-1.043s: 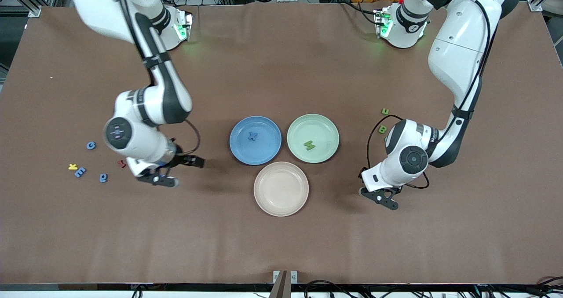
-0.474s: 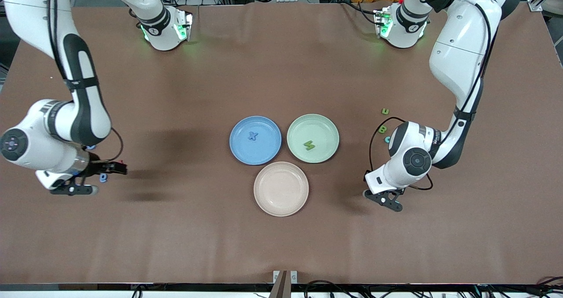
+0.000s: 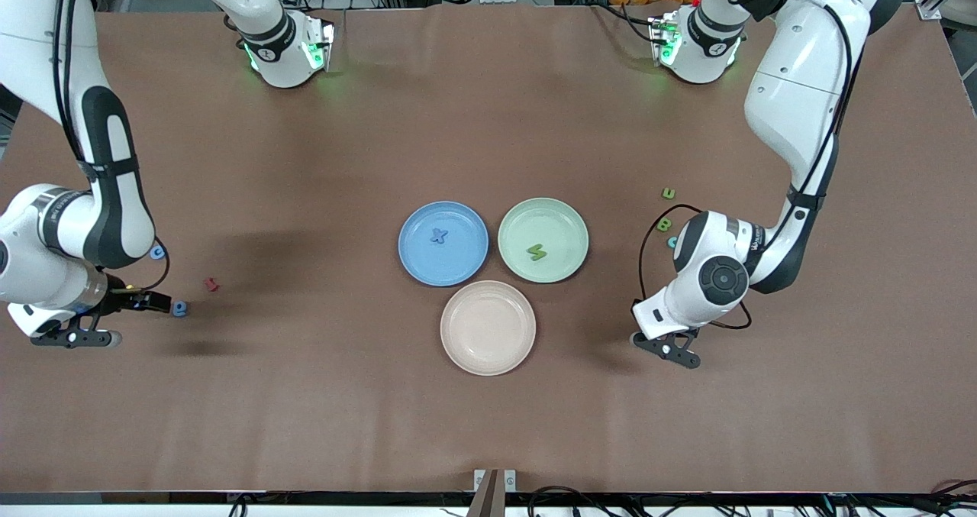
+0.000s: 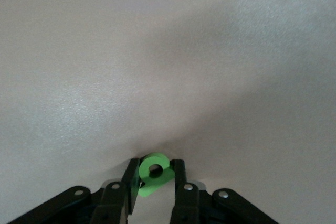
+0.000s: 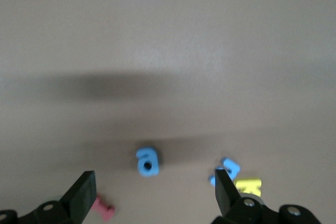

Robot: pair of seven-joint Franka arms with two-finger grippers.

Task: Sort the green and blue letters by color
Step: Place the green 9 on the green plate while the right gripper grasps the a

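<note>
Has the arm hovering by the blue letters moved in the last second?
Yes. The right gripper swung away from the blue plate toward its own end of the table, past the dark red letter.

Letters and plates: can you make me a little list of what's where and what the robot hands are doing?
blue plate: holds blue x
green plate: holds green letter
pink plate: nothing in it
left gripper: shut on green p
right gripper: open, above blue a
dark red letter: on table
</note>
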